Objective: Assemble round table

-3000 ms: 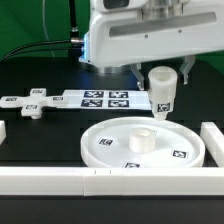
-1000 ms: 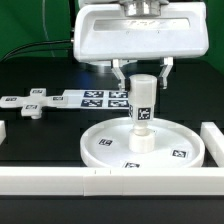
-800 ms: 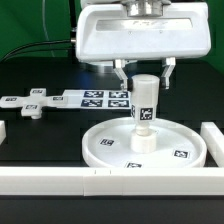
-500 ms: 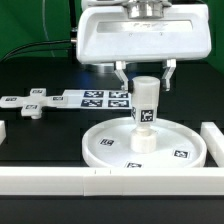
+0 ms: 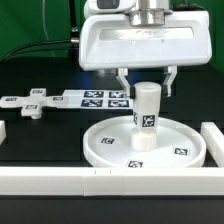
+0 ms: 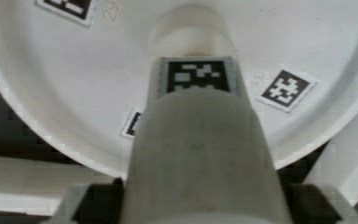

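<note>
The large round rimmed disc (image 5: pixel 110 145) lies on the black table, with a raised hub at its centre. The short thick cylinder (image 5: pixel 147 110) stands upright on that hub, its tag facing the camera. My gripper (image 5: pixel 146 88) is shut on the cylinder's upper end, one finger on each side. In the wrist view the cylinder (image 6: pixel 202 140) runs from between my gripper's (image 6: pixel 208 200) dark pads down to the disc (image 6: pixel 60 90). The flat cross-shaped piece (image 5: pixel 30 106) lies on the table at the exterior view's left.
The marker board (image 5: pixel 100 97) lies behind the disc. Long white border bars run along the front (image 5: pixel 60 181) and at the exterior view's right (image 5: pixel 213 138). A short white bar end (image 5: pixel 3 130) shows at the exterior view's left edge.
Three seconds ago the cylinder hung tilted, right of the hub. It now stands upright on the hub, and in the last second gripper and cylinder have sunk a little.
</note>
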Controlling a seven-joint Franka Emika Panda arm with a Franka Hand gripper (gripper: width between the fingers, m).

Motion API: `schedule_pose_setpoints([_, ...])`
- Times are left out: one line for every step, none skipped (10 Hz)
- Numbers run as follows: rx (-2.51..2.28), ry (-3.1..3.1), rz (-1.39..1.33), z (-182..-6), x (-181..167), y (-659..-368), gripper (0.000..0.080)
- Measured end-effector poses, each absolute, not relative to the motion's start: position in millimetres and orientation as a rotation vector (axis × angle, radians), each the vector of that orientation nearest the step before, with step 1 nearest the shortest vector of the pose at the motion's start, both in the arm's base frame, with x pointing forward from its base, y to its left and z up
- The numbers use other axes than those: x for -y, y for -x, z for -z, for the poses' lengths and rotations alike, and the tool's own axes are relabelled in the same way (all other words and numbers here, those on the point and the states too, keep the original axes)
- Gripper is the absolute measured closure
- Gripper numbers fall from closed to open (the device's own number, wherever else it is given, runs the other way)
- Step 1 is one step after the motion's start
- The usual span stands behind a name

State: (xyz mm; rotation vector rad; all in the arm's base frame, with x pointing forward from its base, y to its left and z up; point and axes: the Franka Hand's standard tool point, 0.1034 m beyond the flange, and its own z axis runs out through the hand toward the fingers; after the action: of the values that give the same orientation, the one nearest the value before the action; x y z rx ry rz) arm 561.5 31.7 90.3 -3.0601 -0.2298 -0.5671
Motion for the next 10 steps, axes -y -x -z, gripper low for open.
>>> schedule_pose_setpoints([0.230, 3.059, 0.587, -90.2, -31.9, -563.0, 0.0390])
schedule_pose_setpoints([0.231, 3.056, 0.613, -89.9, -32.8, -564.4, 0.0390])
schedule_pose_setpoints([0.232, 3.054, 0.630, -89.7, -33.3, -565.2, 0.0390])
schedule_pose_setpoints([0.232, 3.053, 0.642, -89.6, -33.5, -566.1, 0.0390])
schedule_pose_setpoints([0.232, 3.053, 0.642, -89.6, -33.4, -566.2, 0.0390])
schedule_pose_setpoints([0.232, 3.053, 0.641, -89.6, -33.3, -566.2, 0.0390])
schedule_pose_setpoints([0.232, 3.054, 0.641, -89.4, -33.3, -566.1, 0.0319])
schedule_pose_setpoints([0.232, 3.054, 0.641, -89.3, -33.3, -566.1, 0.0194])
schedule_pose_setpoints([0.232, 3.054, 0.641, -89.8, -32.9, -566.1, 0.0194])
schedule_pose_setpoints([0.233, 3.054, 0.647, -94.1, -31.5, -567.4, 0.0162])
